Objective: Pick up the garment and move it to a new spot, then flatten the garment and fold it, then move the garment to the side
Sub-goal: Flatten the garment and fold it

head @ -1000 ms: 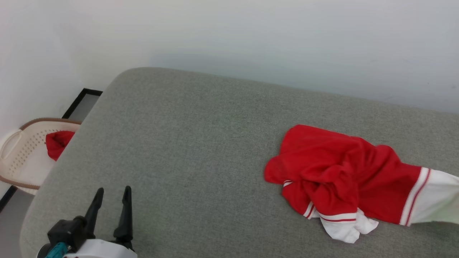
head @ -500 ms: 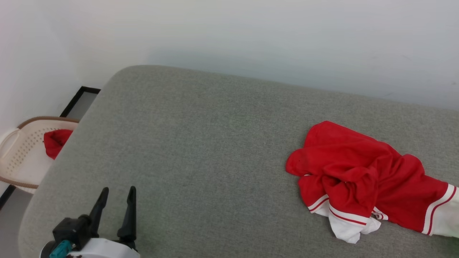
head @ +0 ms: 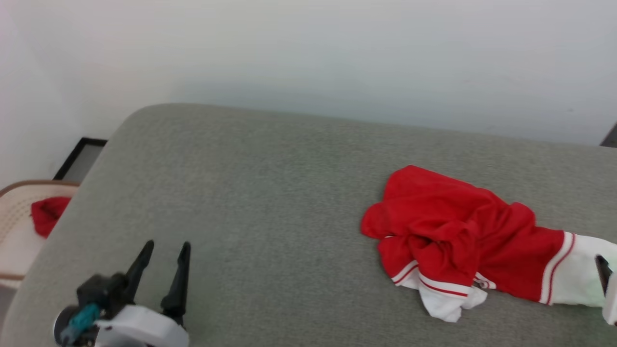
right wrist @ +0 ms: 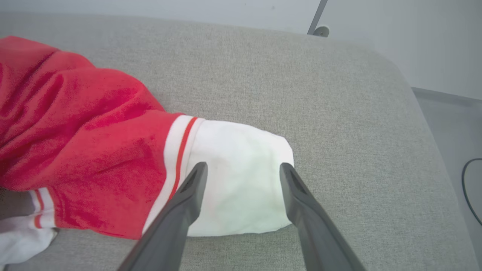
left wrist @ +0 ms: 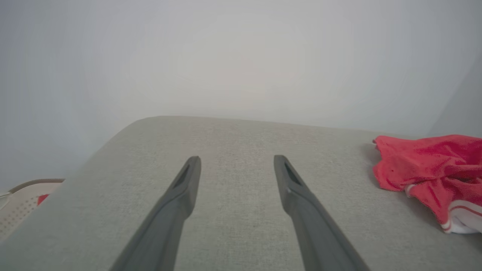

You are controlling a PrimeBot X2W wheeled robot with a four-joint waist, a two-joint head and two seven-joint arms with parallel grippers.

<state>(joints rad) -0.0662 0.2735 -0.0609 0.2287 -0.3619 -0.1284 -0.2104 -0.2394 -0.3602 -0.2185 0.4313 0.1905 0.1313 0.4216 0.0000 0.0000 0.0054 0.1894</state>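
The garment [head: 458, 236], a red jersey with white sleeves and striped trim, lies crumpled on the right part of the grey cushioned surface [head: 270, 202]. One white sleeve [right wrist: 241, 177] stretches out flat toward my right gripper [right wrist: 243, 167], which hovers over it, open, with nothing between its fingers. One dark fingertip [head: 602, 272] of that gripper pokes in at the head view's right edge. My left gripper [head: 166, 248] stands open and empty near the front left; from its wrist view the garment [left wrist: 429, 169] lies far to the right of the left gripper [left wrist: 237, 160].
A beige perforated basket [head: 17, 226] holding a small red cloth [head: 46, 214] sits on the floor beyond the surface's left edge. A pale wall runs behind. The surface's rounded right end [right wrist: 414, 113] drops to a floor with a dark cable [right wrist: 469, 184].
The right gripper has opened and let go of the white sleeve, which now lies flat. The head camera has shifted, so the whole picture sits differently. The left gripper stays open.
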